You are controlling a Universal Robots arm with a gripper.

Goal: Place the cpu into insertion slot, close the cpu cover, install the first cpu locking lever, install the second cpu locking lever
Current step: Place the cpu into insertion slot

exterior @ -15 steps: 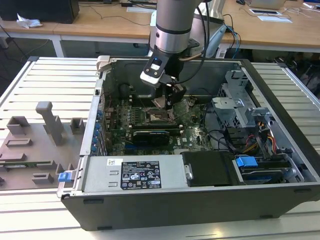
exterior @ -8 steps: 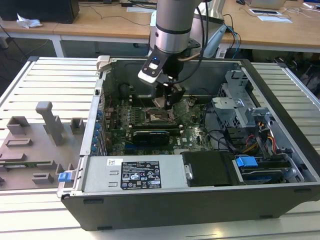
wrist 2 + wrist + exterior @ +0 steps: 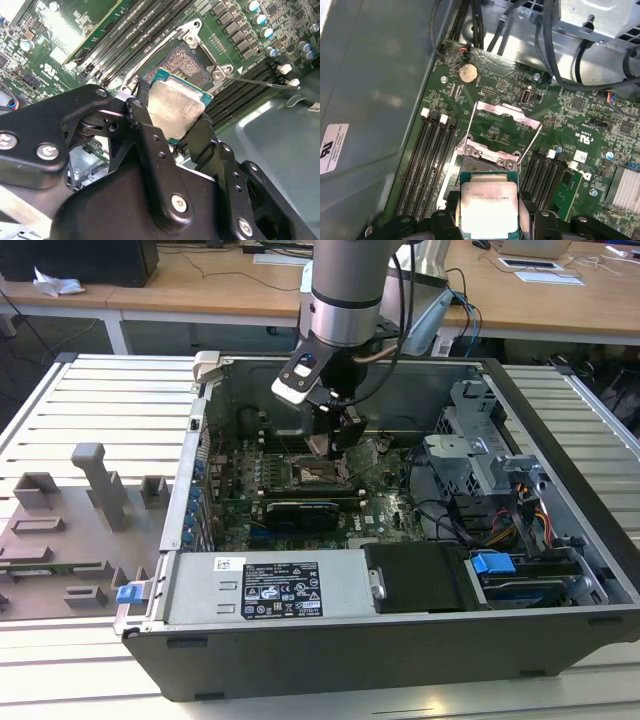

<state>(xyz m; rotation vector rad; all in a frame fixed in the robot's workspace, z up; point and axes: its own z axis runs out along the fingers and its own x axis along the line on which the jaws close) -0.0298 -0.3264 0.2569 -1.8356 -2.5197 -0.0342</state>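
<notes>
While the hand [image 3: 172, 114] is clamping the cpu [image 3: 489, 210] by two opposite edges, the arm is holding the chip silver face up, near the insertion slot [image 3: 186, 62] and, as far as both wrist views show, not yet seated in it. The first step, placing the chip, is therefore the one going on. The cpu cover [image 3: 506, 112] is standing tilted open beyond the socket, and a thin locking lever [image 3: 260, 82] is lying released to one side, so the later steps are waiting. By my judgement, seating is calling for the chip to be squared with the socket's dark rim and brought down flat, since a skewed corner could be pressing on the contact field.

In the exterior view, the open computer case [image 3: 350, 640] is sitting on the slatted desk [image 3: 90, 390]. It is holding the green motherboard [image 3: 385, 510], a long black expansion card [image 3: 295, 510] and the labelled power-supply box [image 3: 270, 585] along its near wall.
</notes>
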